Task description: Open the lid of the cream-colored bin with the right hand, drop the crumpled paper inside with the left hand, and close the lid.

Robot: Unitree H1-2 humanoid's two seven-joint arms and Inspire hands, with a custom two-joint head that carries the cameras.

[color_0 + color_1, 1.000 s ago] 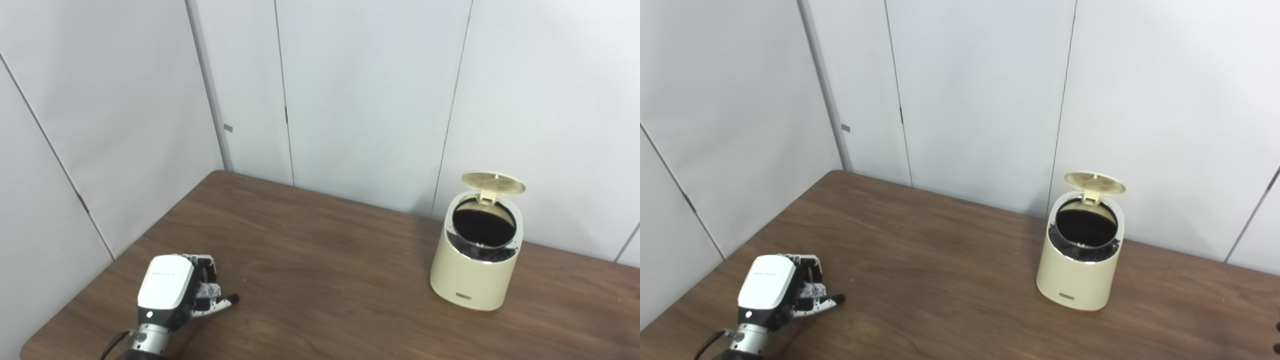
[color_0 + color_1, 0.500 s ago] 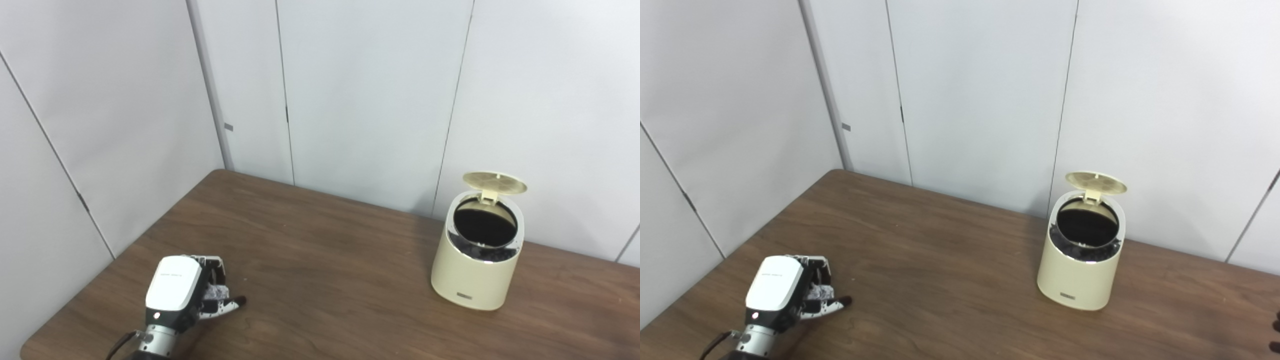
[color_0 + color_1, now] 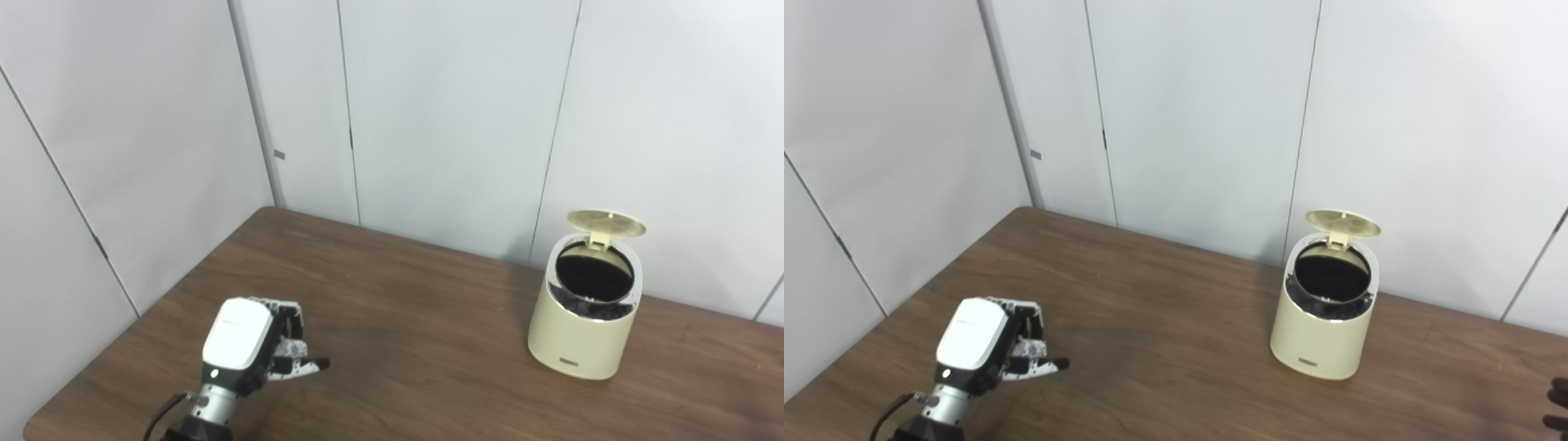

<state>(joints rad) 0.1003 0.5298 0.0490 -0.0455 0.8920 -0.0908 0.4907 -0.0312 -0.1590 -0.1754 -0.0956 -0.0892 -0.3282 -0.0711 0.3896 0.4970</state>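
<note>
The cream-colored bin (image 3: 582, 306) stands at the right of the brown table (image 3: 398, 318), its round lid (image 3: 606, 222) flipped up at the back and its dark inside showing. Far to its left, near the front, my left hand (image 3: 254, 346) hovers just above the table with its fingers curled around the crumpled paper (image 3: 289, 349), a grey-white wad showing between fingers and thumb. Only dark fingertips of my right hand (image 3: 1557, 404) show at the right edge of the right eye view; how they stand cannot be told.
White wall panels (image 3: 429, 110) close off the table's far and left sides. The table's left edge (image 3: 79, 373) runs close beside my left hand. A wide stretch of bare wood lies between the hand and the bin.
My left hand, still holding the paper, has lifted and moved right toward the bin. The bin and its raised lid have not moved. The right fingertips crept slightly further into view.
</note>
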